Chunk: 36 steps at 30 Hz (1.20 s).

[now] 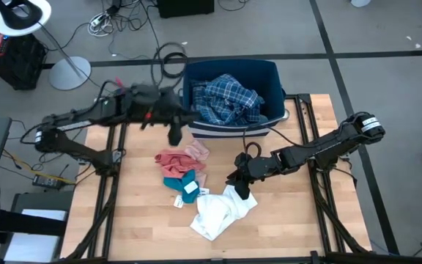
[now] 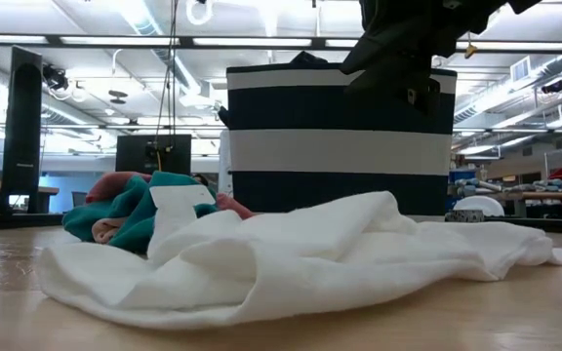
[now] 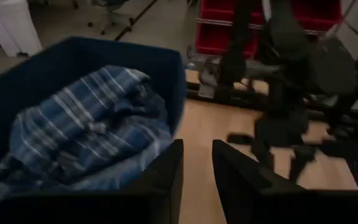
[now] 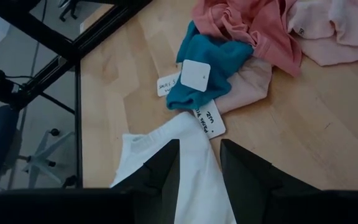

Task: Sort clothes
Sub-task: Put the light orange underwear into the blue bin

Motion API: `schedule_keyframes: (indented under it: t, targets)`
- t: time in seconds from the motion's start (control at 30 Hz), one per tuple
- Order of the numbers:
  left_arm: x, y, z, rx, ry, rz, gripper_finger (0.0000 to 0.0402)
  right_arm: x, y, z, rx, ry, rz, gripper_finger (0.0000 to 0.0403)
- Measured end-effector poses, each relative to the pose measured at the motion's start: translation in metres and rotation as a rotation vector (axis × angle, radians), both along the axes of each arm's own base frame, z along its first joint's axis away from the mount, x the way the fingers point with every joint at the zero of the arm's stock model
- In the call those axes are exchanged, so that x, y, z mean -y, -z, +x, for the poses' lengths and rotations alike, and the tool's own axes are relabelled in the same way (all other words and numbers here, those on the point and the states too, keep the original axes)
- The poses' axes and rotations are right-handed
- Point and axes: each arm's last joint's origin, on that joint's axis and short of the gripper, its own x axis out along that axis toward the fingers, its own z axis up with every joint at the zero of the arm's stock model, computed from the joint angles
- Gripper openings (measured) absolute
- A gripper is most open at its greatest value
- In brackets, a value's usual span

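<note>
A dark blue bin (image 1: 271,73) at the table's far edge holds the blue-white plaid shirt (image 1: 229,99). My left gripper (image 1: 174,136) hangs open beside the bin's left near corner, nothing between its fingers (image 3: 166,180). On the table's middle lie a salmon pink garment (image 1: 173,161), a pale pink one (image 1: 198,152) and a small teal one (image 1: 180,181), touching each other. A white garment (image 1: 218,213) lies crumpled nearer the front. My right gripper (image 4: 199,146) hovers open over the white garment's far right corner (image 4: 194,186), above the cloth.
White paper tags (image 4: 194,74) lie on and beside the teal garment. Black frame rails (image 1: 108,191) run along the table's left and right sides. Bare wood shows at the near left (image 1: 138,227) and to the right of the white garment (image 1: 291,213).
</note>
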Motion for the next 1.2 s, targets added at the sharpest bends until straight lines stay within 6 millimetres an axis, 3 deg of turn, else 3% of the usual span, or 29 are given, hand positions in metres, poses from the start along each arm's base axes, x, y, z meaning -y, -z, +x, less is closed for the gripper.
schedule_keyframes:
  t: [0.3, 0.57, 0.77, 0.97, 1.2]
  targets:
    - [0.037, 0.062, -0.039, 0.116, 0.072, -0.056, 0.0070, 0.000, 0.000, 0.000, 0.004, -0.047, -0.068, 0.0116]
    - [0.037, 0.131, -0.060, -0.024, 0.045, -0.076, 0.0069, 0.005, 0.000, 0.001, 0.008, -0.023, -0.097, 0.0116]
    - [0.038, 0.163, -0.061, -0.118, 0.028, -0.132, 0.0069, 0.011, 0.000, 0.003, 0.007, -0.003, -0.098, 0.0116]
    - [0.039, 0.175, -0.063, -0.155, 0.075, -0.100, 0.0069, 0.012, -0.001, 0.004, 0.018, 0.001, -0.101, 0.0116]
    - [0.043, 0.180, -0.063, -0.166, 0.269, -0.051, 0.0069, 0.010, 0.000, 0.002, 0.005, -0.040, -0.154, 0.0116]
